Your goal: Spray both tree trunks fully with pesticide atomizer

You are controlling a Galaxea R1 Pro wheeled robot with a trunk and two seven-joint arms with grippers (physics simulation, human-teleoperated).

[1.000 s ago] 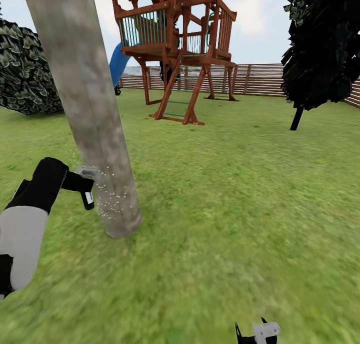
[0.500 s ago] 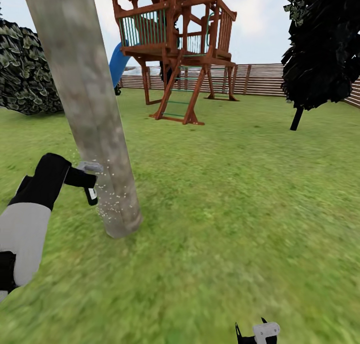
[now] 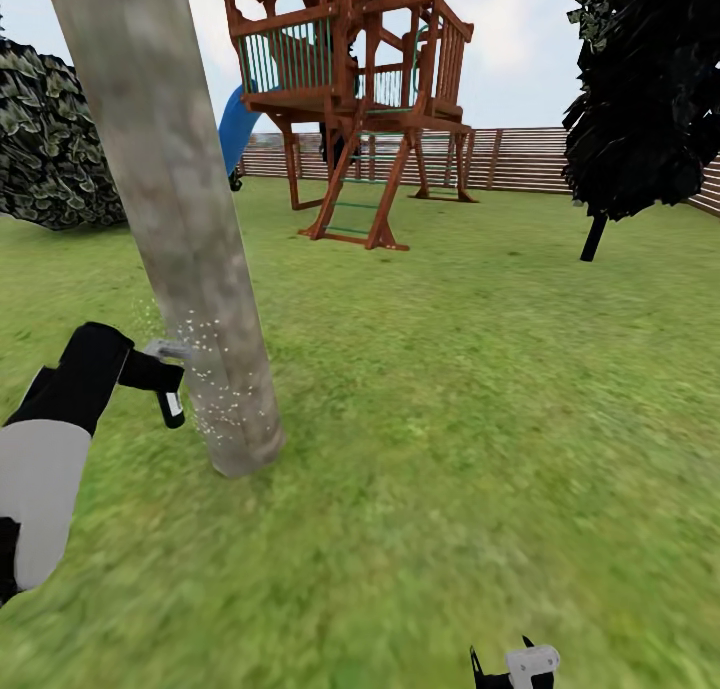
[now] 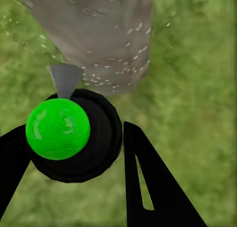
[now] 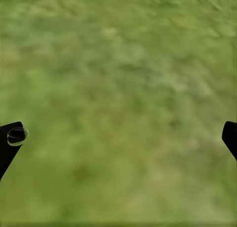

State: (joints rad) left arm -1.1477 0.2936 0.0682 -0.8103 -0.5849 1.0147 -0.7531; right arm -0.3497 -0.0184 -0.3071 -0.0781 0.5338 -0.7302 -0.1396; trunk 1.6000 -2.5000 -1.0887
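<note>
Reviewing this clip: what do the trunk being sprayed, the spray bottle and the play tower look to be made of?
Tree trunk: matte bark, blotchy grey-beige, flecked with whitish pesticide low down.
Pesticide atomizer in the left tool: probably plastic, smooth black body, grey nozzle, a glossy green cap in the wrist view.
Play tower: looks like stained reddish-brown wood, beams and slats.

The leaning tree trunk (image 3: 170, 219) runs past the top edge.

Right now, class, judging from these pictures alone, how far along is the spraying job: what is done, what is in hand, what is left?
Done: the pesticide atomizer is off the grass, held in the left gripper. In hand: its nozzle faces the leaning tree trunk, where pale pesticide specks dot only the lower part. Left: the bare trunk higher up and the other tree by the fence. The right gripper hangs open over grass.
</note>
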